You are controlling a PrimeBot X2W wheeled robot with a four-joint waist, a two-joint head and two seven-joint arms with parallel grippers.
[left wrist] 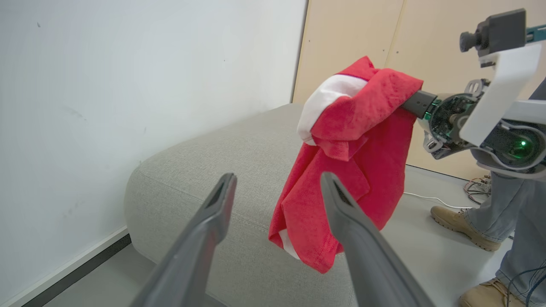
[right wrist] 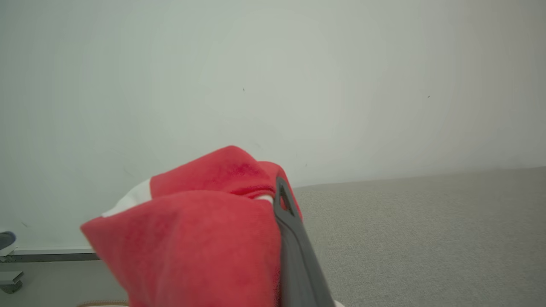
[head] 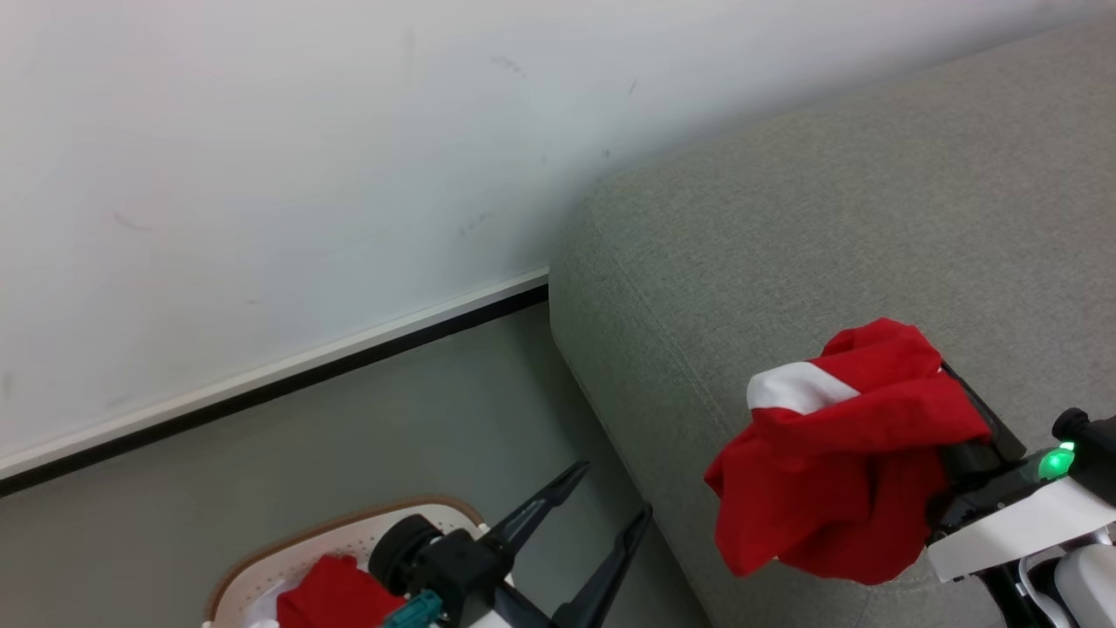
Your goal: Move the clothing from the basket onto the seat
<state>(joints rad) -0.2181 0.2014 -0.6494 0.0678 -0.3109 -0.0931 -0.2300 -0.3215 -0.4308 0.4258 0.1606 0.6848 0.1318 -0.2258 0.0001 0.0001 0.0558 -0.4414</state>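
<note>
My right gripper is shut on a red garment with a white band, which hangs bunched in the air over the near edge of the grey sofa. In the right wrist view the cloth covers all but one of that gripper's fingers. My left gripper stands open and empty above the cream basket at the lower left. A second red garment lies in the basket. The left wrist view looks between the open fingers at the hanging garment and the sofa.
A white wall with a dark skirting strip runs behind the basket and sofa. Grey floor lies between them. A person's legs and tan shoes stand beyond the sofa, with cables on the floor by a beige panel.
</note>
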